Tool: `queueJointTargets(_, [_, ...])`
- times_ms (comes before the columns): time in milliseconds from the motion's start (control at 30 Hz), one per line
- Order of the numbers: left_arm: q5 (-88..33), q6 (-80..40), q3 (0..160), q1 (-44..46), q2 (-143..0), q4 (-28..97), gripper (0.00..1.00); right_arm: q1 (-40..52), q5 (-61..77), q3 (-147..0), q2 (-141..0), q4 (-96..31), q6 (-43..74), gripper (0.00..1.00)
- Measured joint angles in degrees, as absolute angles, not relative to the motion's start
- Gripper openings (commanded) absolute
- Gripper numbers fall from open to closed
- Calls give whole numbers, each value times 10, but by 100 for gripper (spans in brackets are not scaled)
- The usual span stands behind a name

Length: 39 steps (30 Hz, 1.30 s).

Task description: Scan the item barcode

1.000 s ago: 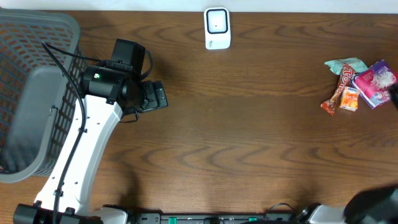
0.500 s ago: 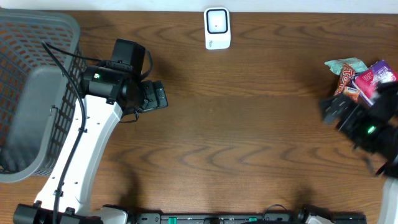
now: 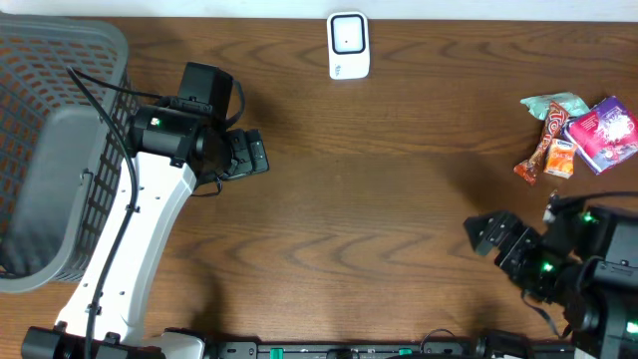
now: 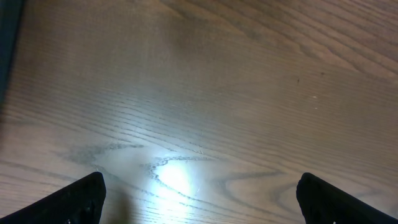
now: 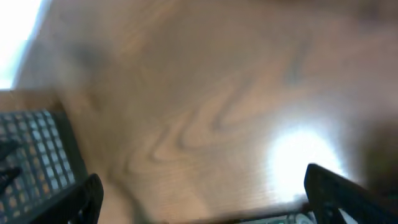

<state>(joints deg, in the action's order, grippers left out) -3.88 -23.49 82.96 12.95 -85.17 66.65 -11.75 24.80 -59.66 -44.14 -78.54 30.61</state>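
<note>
Several snack items lie in a small pile at the table's far right: a purple box (image 3: 606, 133), a red candy bar (image 3: 543, 142), a small orange box (image 3: 560, 159) and a teal packet (image 3: 551, 103). The white barcode scanner (image 3: 348, 45) stands at the back centre. My right gripper (image 3: 488, 236) (image 5: 202, 194) hovers open and empty over bare wood at the lower right, well in front of the pile. My left gripper (image 3: 257, 155) (image 4: 199, 199) is open over bare wood left of centre, holding nothing. Neither wrist view shows any item.
A grey mesh basket (image 3: 40, 60) fills the left edge of the table, and its mesh also shows in the right wrist view, where the basket (image 5: 37, 149) is blurred. The left arm's white link (image 3: 140, 249) runs from the front edge up to its gripper.
The right arm came into view, passed over the snack pile, then drew back to the lower right. Its jaws went from partly closed to wide open. The left arm stayed still.
</note>
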Motion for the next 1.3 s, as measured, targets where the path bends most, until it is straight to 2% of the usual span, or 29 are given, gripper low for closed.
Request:
queueJointTargets(133, [-39,-235,830,130,-852,667,98,-117,250,-586,-441,-872,315,99])
queueJointTargets(333, [-39,-235,830,130,-852,667,98,-117,261,-585,-441,-930,321,99])
queueJointTargets(833, [-39,-235,830,130,-852,667,98,-117,248,-585,-441,-911,321,99])
queueJointTargets(1033, [-39,-235,830,130,-852,667,98,-114,249,-556,-406,-783,301,99])
queueJointTargets(1300, [-39,-235,830,130,-852,667,98,-69,303,-418,-281,-432,221,99])
